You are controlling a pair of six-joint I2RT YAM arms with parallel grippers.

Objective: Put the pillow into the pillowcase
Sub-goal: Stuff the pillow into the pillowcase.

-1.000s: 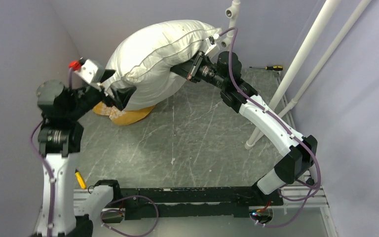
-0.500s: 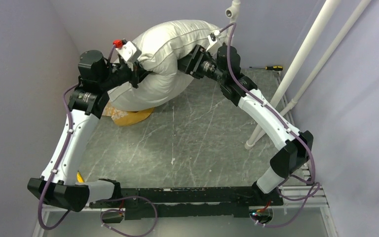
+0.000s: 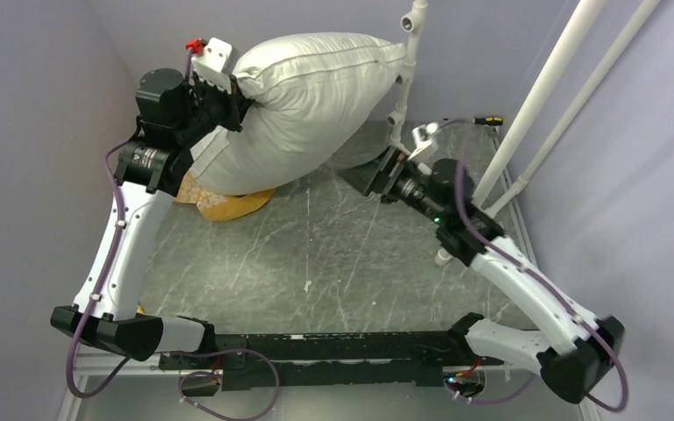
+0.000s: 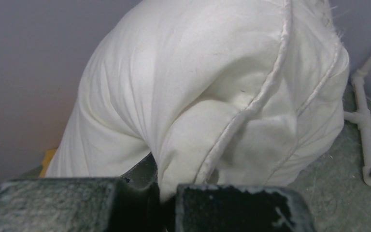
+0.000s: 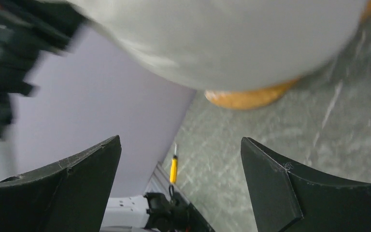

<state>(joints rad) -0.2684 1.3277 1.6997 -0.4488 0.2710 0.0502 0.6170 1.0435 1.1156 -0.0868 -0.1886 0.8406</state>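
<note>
I am pinching the piped edge of the pillow (image 3: 316, 96) with my left gripper (image 3: 233, 98), holding that end up at the tabletop's (image 3: 333, 263) far left corner. The pillow's lower end is sitting over the crumpled pillowcase (image 3: 228, 207). My right gripper (image 3: 370, 172) is hanging clear of the pillow toward the far right, its jaws wide apart and gripping nothing.

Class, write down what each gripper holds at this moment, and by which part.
The left gripper pinches the pillow at its piped seam edge, near one end. The right gripper is open, holding nothing.
</note>
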